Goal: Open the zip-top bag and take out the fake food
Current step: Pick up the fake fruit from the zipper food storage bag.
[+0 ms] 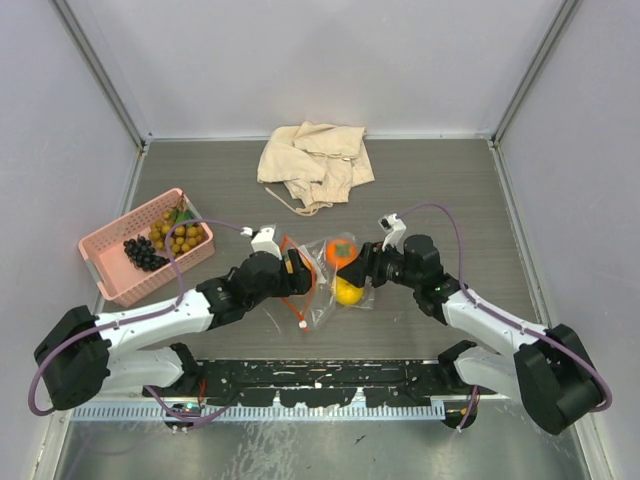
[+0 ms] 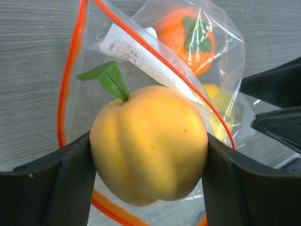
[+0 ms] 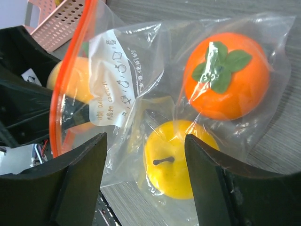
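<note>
Clear plastic zip-top bag [image 3: 160,108], its white label [image 3: 115,75] printed, illegible, my left gripper [image 2: 148,165] clamped on a yellow peach [image 2: 150,132] at its mouth, my right gripper [image 3: 146,141] spread open over yellow fruit [image 3: 174,160], orange fruit [image 3: 230,75] inside.

Right wrist view: peach [image 3: 77,84] mostly hidden behind bag label [image 3: 120,80]; pink basket [image 3: 59,21] cropped at top edge; label writing illegible.

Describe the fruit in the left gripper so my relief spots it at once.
In the middle of the grey table lies the clear plastic zip-top bag. At its mouth the left gripper pinches a yellow-orange plastic peach. Unlike the orange persimmon and yellow fruit inside, it has one folded green leaf.
</note>
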Controlling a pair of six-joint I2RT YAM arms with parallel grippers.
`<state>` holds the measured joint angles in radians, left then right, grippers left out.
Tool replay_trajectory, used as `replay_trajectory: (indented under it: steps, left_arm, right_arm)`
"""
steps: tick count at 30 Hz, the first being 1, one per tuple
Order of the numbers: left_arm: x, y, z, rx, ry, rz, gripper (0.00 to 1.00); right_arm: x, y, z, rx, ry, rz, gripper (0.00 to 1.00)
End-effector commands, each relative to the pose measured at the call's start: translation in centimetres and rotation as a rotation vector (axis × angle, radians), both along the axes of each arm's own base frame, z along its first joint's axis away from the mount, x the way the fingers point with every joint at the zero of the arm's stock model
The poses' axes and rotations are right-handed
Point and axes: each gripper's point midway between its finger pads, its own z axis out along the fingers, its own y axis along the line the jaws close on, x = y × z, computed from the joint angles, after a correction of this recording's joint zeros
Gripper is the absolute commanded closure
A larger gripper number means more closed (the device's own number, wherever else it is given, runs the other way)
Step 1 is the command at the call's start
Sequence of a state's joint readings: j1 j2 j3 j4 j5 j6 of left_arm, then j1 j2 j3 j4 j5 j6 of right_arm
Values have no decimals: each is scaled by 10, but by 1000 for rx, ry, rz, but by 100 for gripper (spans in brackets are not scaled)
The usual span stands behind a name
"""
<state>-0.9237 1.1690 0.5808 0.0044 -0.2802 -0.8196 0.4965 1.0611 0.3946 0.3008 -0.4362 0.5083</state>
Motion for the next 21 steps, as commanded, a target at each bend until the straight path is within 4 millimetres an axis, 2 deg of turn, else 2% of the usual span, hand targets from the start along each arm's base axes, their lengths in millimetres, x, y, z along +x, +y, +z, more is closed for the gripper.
replay_trajectory:
  steps: [1,9,13,15,18,21]
  left_arm:
    - [-3,-3,18,-49,-39,-26,75]
    - [-9,-9,19,-90,-21,-55,76]
    - [-10,-13,22,-109,-18,-67,76]
    - [-11,-14,23,-115,-17,-72,76]
    - [-12,-13,25,-120,-17,-75,77]
    - [-15,-8,23,-107,-17,-72,78]
  right_arm:
    - [9,20,33,86,-62,45,30]
    - [15,31,27,49,-32,36,41]
    - [17,39,20,23,-14,38,51]
    - [19,40,14,6,5,32,58]
    - [21,41,8,-4,20,23,75]
    - [22,36,10,-12,7,-3,89]
